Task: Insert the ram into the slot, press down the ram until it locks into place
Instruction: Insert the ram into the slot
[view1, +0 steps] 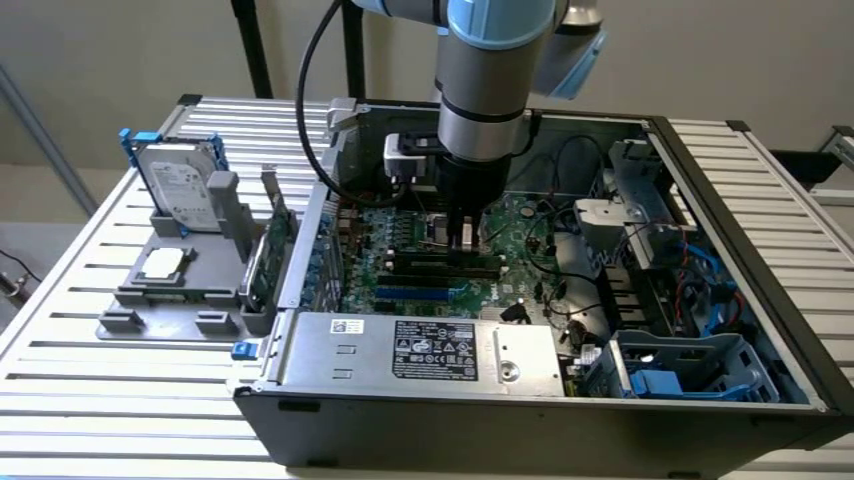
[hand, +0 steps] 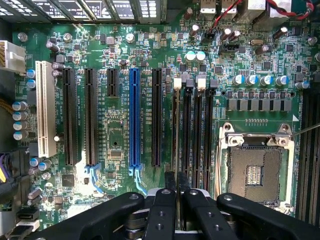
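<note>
Motherboard (hand: 120, 140), gripper (hand: 176, 176) over the slot (hand: 176, 130) (case walls (view1: 534, 435) apart)

a plain pale beige wall (view1: 107, 50) stands at the back of the exterior view, evenly lit and unmarked; two slim black upright posts (view1: 248, 45) rise against it; in front lies a silver table of ribbed aluminium slats (view1: 134, 400), running out to both sides, its ridges catching soft white glare; past the table's edge on the exterior view's left a dull grey-beige floor (view1: 34, 235) shows, crossed by a slanting grey metal bar (view1: 27, 115); shadows are faint and soft
</note>
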